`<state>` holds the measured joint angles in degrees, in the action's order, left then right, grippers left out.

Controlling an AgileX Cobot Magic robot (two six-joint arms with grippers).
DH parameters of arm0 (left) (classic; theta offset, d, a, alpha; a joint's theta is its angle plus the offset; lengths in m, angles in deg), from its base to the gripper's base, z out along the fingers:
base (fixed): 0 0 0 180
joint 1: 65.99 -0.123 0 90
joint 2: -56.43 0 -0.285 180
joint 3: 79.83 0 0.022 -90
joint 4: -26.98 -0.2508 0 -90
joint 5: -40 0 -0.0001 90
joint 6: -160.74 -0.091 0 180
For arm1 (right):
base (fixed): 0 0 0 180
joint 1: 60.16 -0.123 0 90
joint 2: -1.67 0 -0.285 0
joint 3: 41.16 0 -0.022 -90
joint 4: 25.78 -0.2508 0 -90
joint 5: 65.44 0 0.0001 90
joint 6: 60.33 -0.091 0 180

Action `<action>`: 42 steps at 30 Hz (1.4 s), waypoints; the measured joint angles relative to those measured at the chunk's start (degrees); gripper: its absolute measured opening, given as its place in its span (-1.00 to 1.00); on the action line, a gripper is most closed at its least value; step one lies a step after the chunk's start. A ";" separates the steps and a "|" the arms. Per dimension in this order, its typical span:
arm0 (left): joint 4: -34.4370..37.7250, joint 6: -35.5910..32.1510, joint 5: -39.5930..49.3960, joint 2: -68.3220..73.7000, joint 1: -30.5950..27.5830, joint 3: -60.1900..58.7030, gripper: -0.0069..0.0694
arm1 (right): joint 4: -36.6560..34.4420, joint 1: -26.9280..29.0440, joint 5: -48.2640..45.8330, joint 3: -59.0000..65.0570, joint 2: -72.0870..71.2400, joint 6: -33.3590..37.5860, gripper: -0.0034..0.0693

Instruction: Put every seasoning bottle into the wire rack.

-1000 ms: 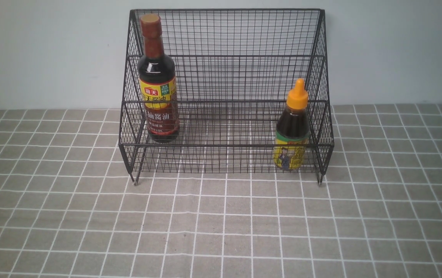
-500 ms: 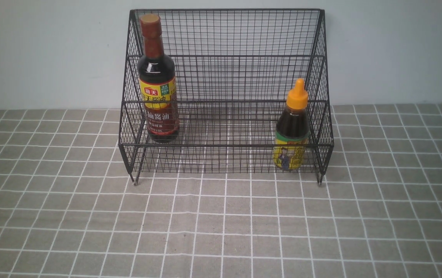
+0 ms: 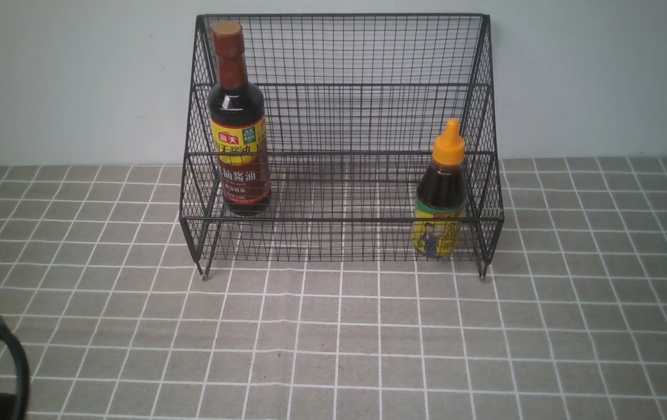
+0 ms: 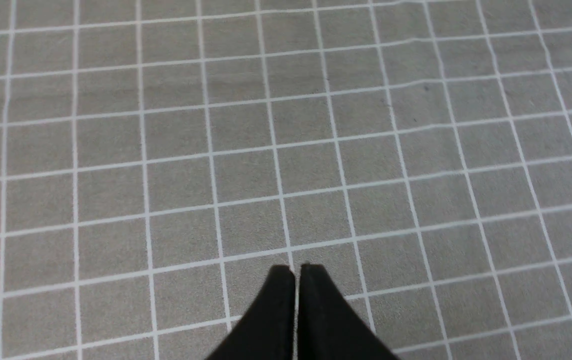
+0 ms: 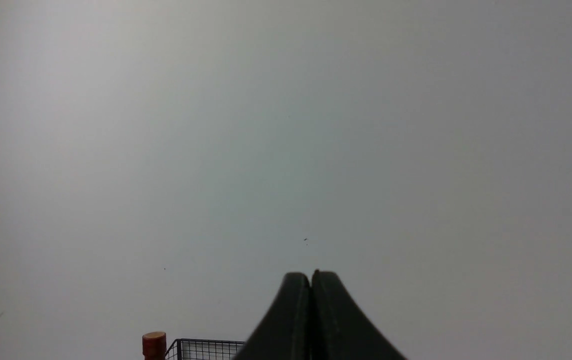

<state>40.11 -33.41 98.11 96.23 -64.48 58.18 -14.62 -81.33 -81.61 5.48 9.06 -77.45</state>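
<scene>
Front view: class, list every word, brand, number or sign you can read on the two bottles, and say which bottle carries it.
"海天": red badge on the yellow label of the tall bottle.
"酱油": large characters under the badge, crossed by a wire of the wire rack, and again on the red band below.
Small print at that label's foot: too small to read.
Short bottle: yellow label with a cartoon figure; lettering too blurred to read.

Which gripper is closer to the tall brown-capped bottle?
Probably left, not certain. The left gripper is shut over the cloth, in front of the rack on the tall bottle's side. The right gripper, aimed at the wall, shows only its distant cap.
</scene>
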 joint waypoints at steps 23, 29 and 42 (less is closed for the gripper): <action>0.39 4.93 -9.91 -18.00 3.32 -0.04 -0.84 | 0.00 0.00 0.00 0.00 -0.05 0.00 -0.94; -0.38 4.87 -9.20 -18.00 3.32 -0.04 -0.84 | 0.00 0.00 0.00 0.00 -0.05 0.00 -0.94; -9.56 5.44 -36.96 -29.54 -0.11 -26.89 -0.84 | 0.00 0.00 0.00 0.00 -0.05 0.00 -0.94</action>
<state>30.55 -27.96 61.15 66.70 -64.59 31.29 -14.62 -81.33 -81.61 5.48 9.01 -77.45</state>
